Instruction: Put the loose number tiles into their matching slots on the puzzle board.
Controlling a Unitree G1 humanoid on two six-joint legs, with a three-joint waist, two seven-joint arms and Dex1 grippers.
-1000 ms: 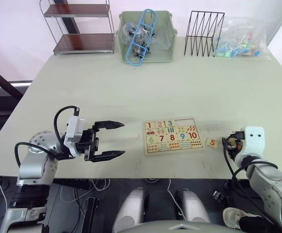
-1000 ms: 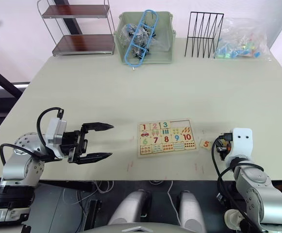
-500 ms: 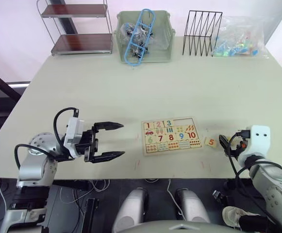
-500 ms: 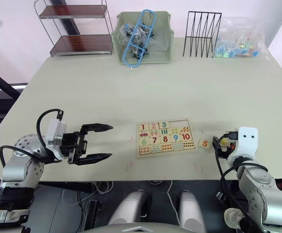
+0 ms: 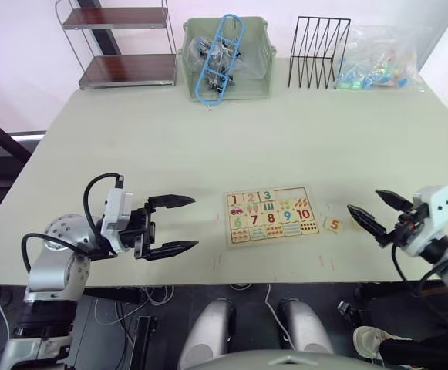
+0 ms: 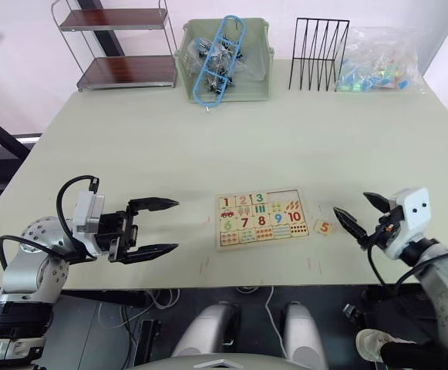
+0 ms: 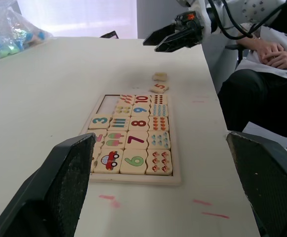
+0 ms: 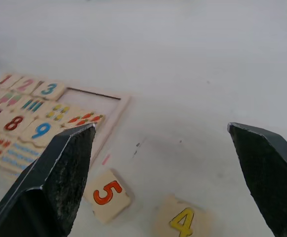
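Pale wood marks the puzzle board (image 5: 274, 216), which lies flat on the table (image 5: 231, 131) at lower centre of the left eye view, its frame packed with coloured digits, picture tiles and dot tiles. Tiles 1, 2 and 3 already sit in the top row, so the two bare slots (image 8: 91, 96) at that row's right end are what remain, by my reading. Just right of the board rests the 5 tile (image 5: 334, 224), red digit facing up, and beside it the 4 tile (image 8: 184, 223) with a yellow digit; both lie apart from the frame.

At lower right the right gripper (image 5: 372, 213) hangs near these two tiles with its fingers spread wide and nothing between them, probably lined up to pick one. At lower left the left gripper (image 5: 171, 224) points toward the board from well away, jaws likewise wide and empty, likely just waiting clear of the work.
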